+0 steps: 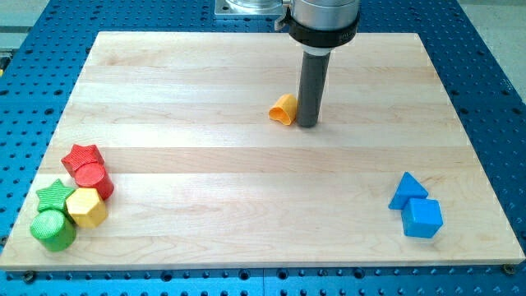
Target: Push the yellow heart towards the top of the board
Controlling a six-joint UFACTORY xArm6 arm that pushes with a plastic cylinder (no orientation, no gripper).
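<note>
My tip (307, 125) rests on the board (246, 74) in its upper half, a little to the view's right of centre; it is a plain dark rod with nothing to open or close, so it grasps nothing; the yellow heart (283, 108) lies just beside it on the view's left, touching the rod or very nearly so, and well short of the board's top edge.

Counting outward, there are 8 blocks in all; 1 yellow heart by the tip; 2 blue blocks near the bottom right corner, a blue triangular block (407, 190) touching a blue cube (422, 218) that sits just below it; 5 blocks huddled near the bottom left corner, namely 1 red star (82, 156), 1 red cylinder (94, 178) against it, 1 green star (54, 196), 1 yellow hexagon (86, 206) and 1 green cylinder (53, 229); that makes 5 there, so 8 blocks in total: 2 red, 2 green, 2 yellow, 2 blue.

The board lies on a blue perforated table (493, 99); no writing or brand mark can be read anywhere.
</note>
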